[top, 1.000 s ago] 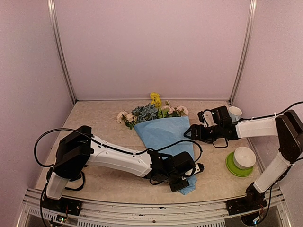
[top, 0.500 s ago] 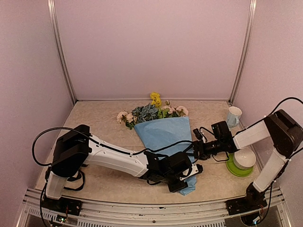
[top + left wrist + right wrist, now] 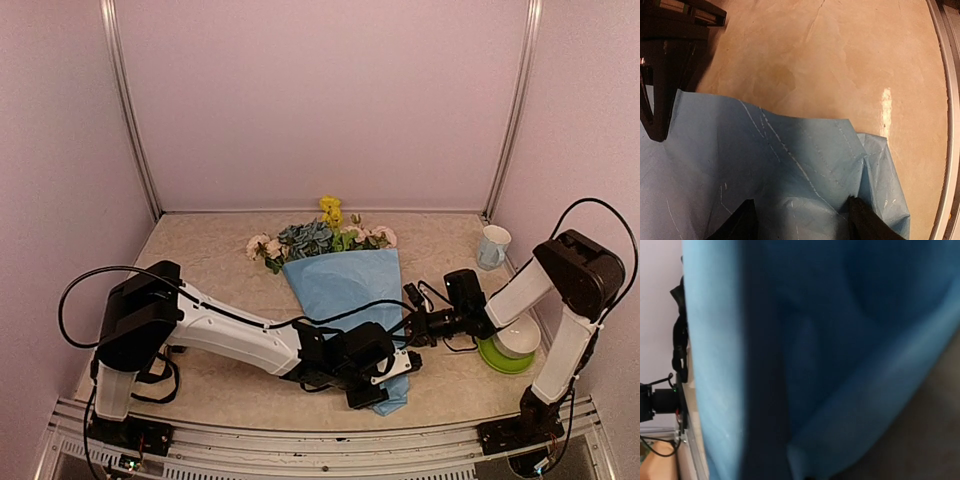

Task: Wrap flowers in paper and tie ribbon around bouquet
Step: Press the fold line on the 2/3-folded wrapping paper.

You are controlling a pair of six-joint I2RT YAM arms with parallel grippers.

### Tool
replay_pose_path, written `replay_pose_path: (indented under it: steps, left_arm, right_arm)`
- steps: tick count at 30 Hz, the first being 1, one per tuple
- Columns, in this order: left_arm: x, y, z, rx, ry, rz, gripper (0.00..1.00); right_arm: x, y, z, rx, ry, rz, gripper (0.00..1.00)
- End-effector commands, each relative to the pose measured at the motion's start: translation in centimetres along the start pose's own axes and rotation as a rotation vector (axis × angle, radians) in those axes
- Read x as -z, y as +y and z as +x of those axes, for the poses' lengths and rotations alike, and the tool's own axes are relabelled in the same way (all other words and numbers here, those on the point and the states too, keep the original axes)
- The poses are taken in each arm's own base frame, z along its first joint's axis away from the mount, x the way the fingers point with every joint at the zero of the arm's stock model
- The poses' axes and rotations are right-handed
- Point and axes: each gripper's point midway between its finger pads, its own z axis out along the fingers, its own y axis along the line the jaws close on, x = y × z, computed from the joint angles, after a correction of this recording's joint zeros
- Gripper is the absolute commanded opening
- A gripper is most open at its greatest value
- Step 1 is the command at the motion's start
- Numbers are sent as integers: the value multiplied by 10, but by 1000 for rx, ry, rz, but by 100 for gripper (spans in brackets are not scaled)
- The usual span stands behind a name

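Right gripper (image 3: pixel 408 327) has swung inward and closed on the right edge of the paper (image 3: pixel 345 282).

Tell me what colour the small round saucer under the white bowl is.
Lime green; the round saucer shows best in the top external view.

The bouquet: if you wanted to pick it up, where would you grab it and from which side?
Probably the narrow tail of the bouquet, nearest the arms, fingers reaching across it from the side. It lies flat and tapers there, slim enough to pinch; the wide far end holds the flowers, which could crush.
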Motion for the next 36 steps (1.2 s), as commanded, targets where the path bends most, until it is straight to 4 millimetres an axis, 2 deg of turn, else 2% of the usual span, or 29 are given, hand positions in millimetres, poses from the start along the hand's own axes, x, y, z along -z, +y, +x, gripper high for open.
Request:
replay_pose_path:
  steps: [1,3,7,12,15,21,24,27,29,31,32,36]
  left_arm:
    - [13,-9,29,-32,64,73,62]
    - [17,-14,31,-55,74,81,61]
    - [20,-28,48,-105,159,74,59]
    - [39,-49,56,-122,169,102,61]
    - [53,-58,50,-124,147,109,63]
    - [74,-64,39,-99,106,99,65]
    - [94,-68,27,-96,51,109,65]
    - [116,-53,10,-64,-48,76,63]
    - [127,-32,-5,4,-123,49,55]
    - [124,-17,-12,79,-163,47,43]
    - [116,-16,-9,88,-144,58,40]
    - [80,-40,22,10,19,81,33]
  right_arm:
    - [0,3,-1,-18,-40,-11,0]
    - [1,0,-2,-31,-64,15,0]
    - [-1,-3,-4,-44,-99,53,0]
    - [-4,-1,-4,-48,-122,79,0]
    - [-7,-2,-2,-51,-128,95,0]
    - [-13,-1,6,-55,-116,106,0]
    - [-14,2,11,-51,-113,106,0]
    - [-14,6,15,-44,-108,105,0]
    - [-15,9,18,-39,-104,106,0]
    - [-15,12,20,-35,-104,109,0]
    - [-15,14,20,-32,-105,109,0]
    - [-14,20,22,-30,-110,104,0]
